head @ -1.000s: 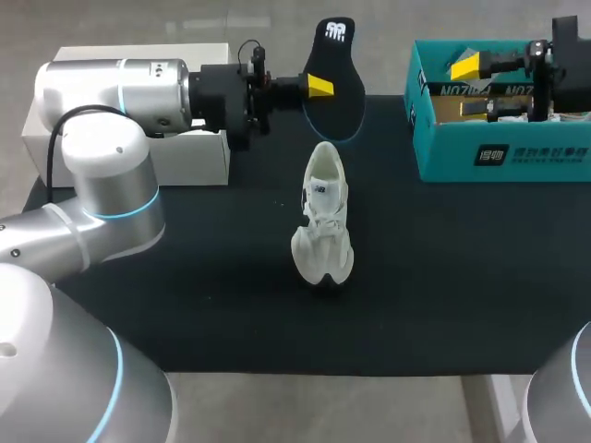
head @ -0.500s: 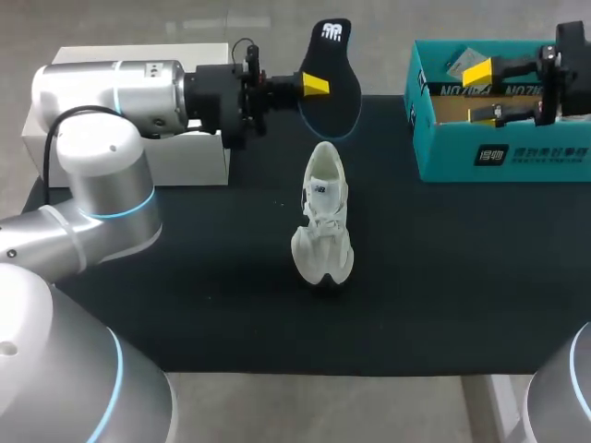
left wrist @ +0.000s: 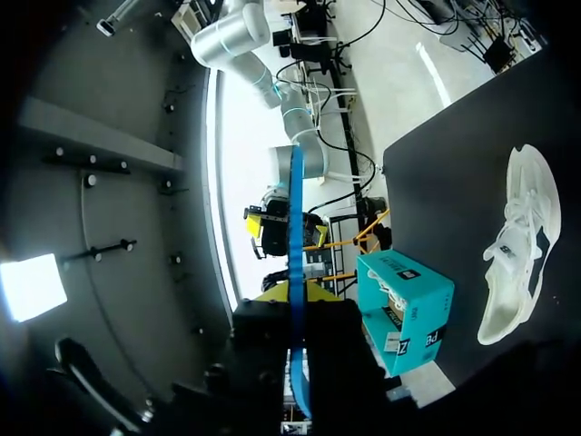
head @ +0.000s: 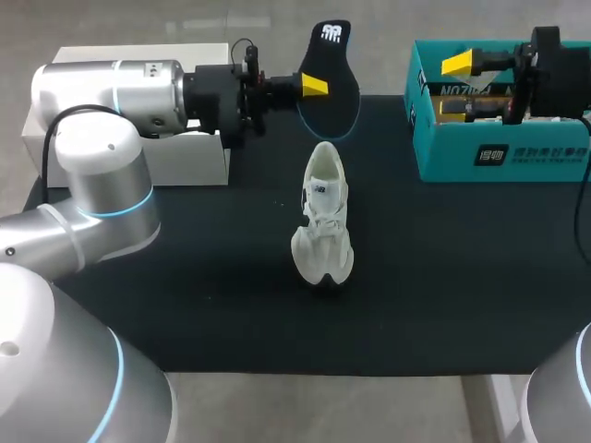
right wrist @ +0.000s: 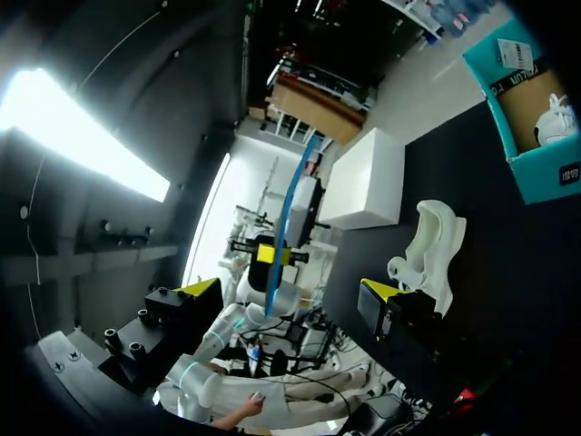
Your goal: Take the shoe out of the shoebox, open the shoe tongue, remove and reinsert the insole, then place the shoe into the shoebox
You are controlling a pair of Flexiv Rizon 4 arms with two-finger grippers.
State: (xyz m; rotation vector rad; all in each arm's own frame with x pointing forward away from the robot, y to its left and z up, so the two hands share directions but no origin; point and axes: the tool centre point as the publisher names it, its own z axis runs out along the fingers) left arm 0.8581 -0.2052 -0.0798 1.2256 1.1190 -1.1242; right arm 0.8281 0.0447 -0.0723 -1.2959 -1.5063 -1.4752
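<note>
Shoe (head: 323, 221) lies mid-frame on the mat (head: 203, 295) | head view: left gripper (head: 314, 86) pinches the insole (head: 332, 83), top middle; right gripper (head: 457, 85) is open over the shoebox (head: 499, 157), top right | left wrist view: insole edge-on in its grip | right wrist view: gripper wide open, holding nothing | best, I think: lay insole flat, slide it in toe-first.

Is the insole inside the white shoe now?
No, the left gripper holds the black insole in the air, apart from the white shoe.
</note>
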